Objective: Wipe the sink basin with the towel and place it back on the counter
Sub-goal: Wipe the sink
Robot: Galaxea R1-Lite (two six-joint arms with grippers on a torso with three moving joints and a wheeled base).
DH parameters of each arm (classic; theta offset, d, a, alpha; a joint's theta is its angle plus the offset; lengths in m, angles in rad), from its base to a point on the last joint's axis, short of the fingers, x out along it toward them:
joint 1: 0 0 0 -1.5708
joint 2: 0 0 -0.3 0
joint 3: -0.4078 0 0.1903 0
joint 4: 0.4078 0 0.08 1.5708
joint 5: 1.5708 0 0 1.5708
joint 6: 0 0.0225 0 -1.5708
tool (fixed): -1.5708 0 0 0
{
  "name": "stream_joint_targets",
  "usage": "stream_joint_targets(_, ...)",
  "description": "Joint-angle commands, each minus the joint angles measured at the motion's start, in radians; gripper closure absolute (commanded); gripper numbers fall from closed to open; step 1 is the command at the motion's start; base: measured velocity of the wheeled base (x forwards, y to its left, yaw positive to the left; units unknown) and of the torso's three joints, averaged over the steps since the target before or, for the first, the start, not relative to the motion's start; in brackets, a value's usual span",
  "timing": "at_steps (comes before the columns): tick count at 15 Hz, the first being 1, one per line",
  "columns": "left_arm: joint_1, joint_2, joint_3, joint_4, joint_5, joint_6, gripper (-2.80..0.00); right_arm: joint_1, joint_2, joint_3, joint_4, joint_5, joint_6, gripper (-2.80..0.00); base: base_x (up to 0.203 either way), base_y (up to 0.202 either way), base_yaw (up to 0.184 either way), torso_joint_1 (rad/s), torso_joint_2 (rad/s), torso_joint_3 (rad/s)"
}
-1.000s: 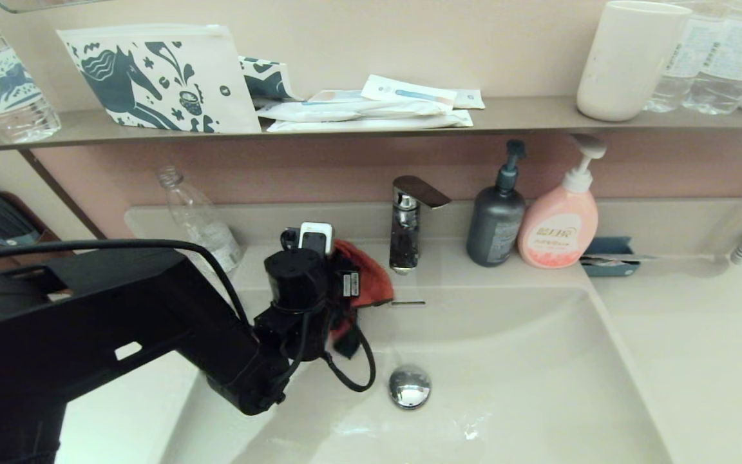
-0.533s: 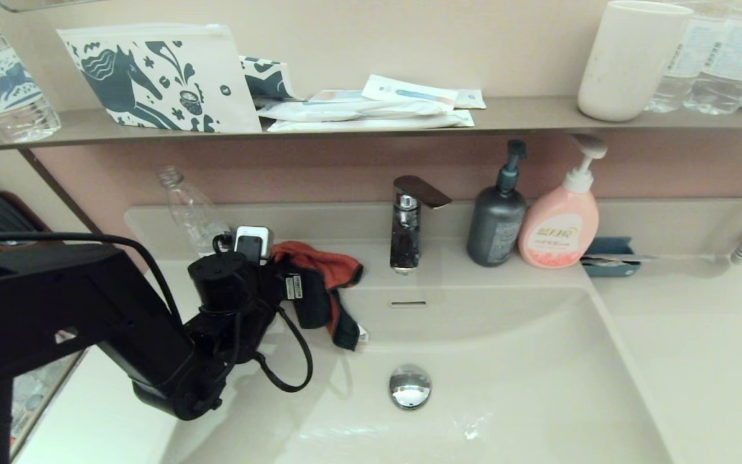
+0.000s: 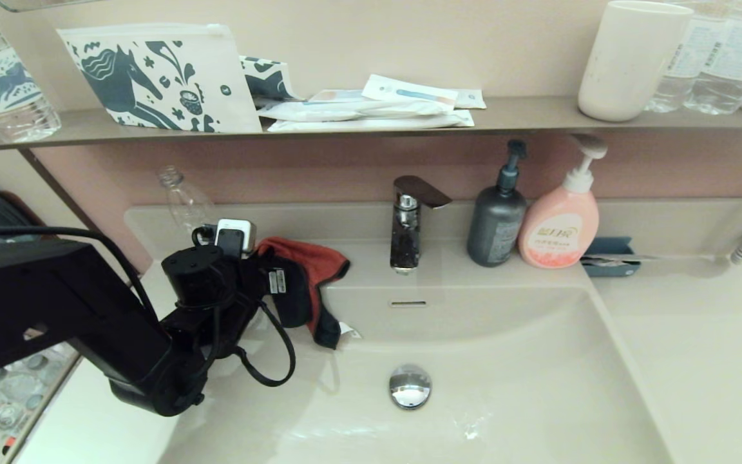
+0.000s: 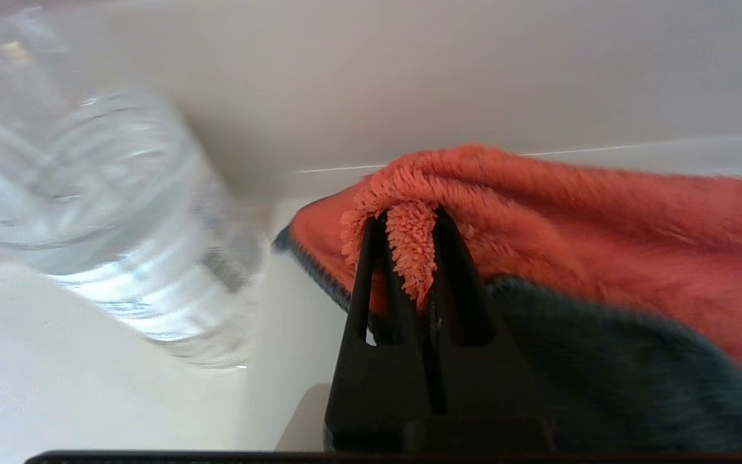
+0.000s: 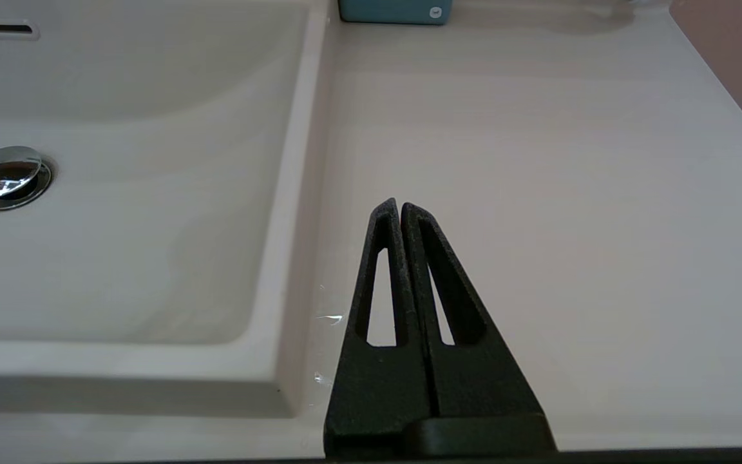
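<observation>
My left gripper (image 4: 404, 216) is shut on a fold of the orange-red towel (image 4: 570, 212). In the head view the towel (image 3: 310, 264) hangs from that gripper (image 3: 281, 283) over the back left corner of the sink basin (image 3: 506, 386), at the edge of the counter (image 3: 699, 335). Its dark trimmed end dangles down toward the basin wall. The chrome drain stopper (image 3: 409, 386) lies to the right of it and nearer to me. My right gripper (image 5: 400, 206) is shut and empty, low over the counter (image 5: 538, 161) right of the basin (image 5: 120, 245). It is out of the head view.
A clear plastic bottle (image 3: 184, 206) stands just behind the left gripper, very near it in the left wrist view (image 4: 100, 212). The tap (image 3: 409, 222), a grey pump bottle (image 3: 496, 212), a pink pump bottle (image 3: 561, 219) and a blue box (image 3: 609, 254) line the back ledge.
The left gripper has carried the towel leftward and back, from beside the tap to the basin's back left corner near the clear bottle. The right arm shows no earlier view.
</observation>
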Motion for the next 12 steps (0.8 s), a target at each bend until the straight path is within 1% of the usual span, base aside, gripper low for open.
stream_joint_targets(1, -0.050, 0.036, -0.029, -0.008, 0.028, 0.001, 0.00, 0.000, 0.001, 0.000, 0.000, 0.000, -0.001, 0.00, 0.000, 0.000, 0.000, 0.000, 0.00, 0.000)
stream_joint_targets(6, -0.132, 0.145, -0.147, -0.007, 0.071, 0.002, 0.00, 0.000, 0.001, 0.000, 0.000, 0.000, -0.001, 0.00, 0.000, 0.000, 0.000, 0.000, 0.00, 0.000)
stream_joint_targets(12, -0.276, 0.195, -0.275, 0.035, 0.178, 0.001, 0.00, 0.000, 0.001, 0.000, 0.000, 0.000, -0.001, 0.00, 0.000, 0.000, 0.000, 0.000, 0.00, 0.000)
